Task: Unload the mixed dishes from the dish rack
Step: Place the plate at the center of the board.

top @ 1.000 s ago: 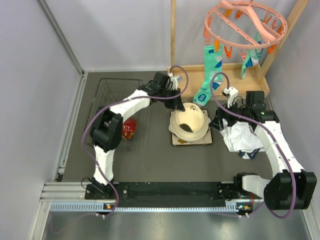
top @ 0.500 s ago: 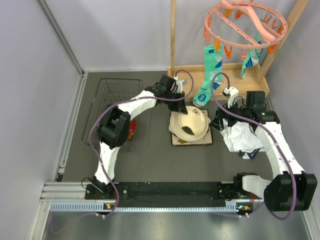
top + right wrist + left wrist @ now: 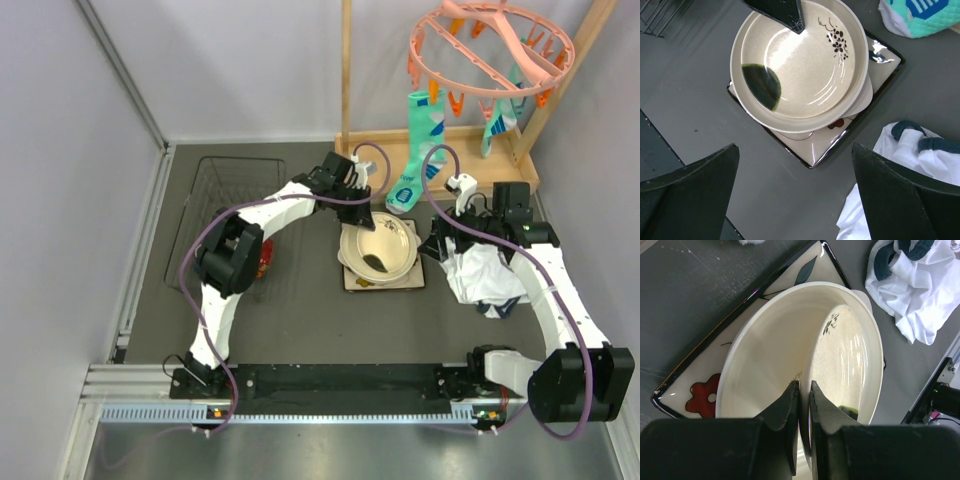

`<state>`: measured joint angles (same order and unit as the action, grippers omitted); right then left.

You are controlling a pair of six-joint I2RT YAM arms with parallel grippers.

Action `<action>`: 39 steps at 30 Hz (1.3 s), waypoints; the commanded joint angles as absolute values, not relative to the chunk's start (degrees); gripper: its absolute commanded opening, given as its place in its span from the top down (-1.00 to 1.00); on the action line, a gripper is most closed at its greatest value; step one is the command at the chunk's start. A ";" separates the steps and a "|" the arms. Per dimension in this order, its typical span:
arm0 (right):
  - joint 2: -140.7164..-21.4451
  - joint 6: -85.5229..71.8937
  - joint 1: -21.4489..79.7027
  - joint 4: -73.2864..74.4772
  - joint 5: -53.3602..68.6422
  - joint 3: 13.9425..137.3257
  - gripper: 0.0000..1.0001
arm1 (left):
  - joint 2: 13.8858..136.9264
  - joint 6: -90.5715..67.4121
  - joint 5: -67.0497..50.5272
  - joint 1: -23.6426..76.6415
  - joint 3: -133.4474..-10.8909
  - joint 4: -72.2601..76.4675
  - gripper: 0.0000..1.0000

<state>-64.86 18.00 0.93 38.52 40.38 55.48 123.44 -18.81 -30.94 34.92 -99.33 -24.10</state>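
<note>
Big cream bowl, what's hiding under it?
A square flowery plate lies under the big cream bowl, with the bowl's own pale handles sticking out over the plate. The plate's middle is covered and cannot be seen.

Looking down on the rig, I see two arms built alike: the left arm (image 3: 275,207) and the right arm (image 3: 555,300) have smooth white links joined by chunky black joint housings. Each is trailed by a thin purple cable (image 3: 182,275) running loose outside the shell. The left gripper (image 3: 801,390) has matte black fingers (image 3: 782,412), thick at the root and thinning to rounded tips. The right gripper (image 3: 795,147) has broad black fingers (image 3: 690,187) with a faintly grainy surface.
</note>
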 commanded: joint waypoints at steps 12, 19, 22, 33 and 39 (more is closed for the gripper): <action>-62.93 19.34 0.26 37.27 42.01 55.11 -0.87 | 121.91 -15.03 -26.90 35.60 -100.72 -24.78 0.14; -62.67 19.25 0.26 37.26 42.27 55.20 -0.87 | 119.62 -13.01 -23.12 35.60 -99.67 -25.22 0.10; -62.58 19.25 0.26 37.27 42.36 55.20 -0.87 | 118.13 -11.78 -20.84 35.60 -99.14 -25.49 0.09; -62.31 18.99 0.26 37.18 42.54 55.20 -0.87 | 106.97 -6.25 -9.68 35.33 -98.53 -26.72 -0.26; -62.31 18.81 0.26 37.18 42.71 55.20 -0.88 | 98.80 -4.05 -4.66 32.36 -96.33 -27.95 -0.62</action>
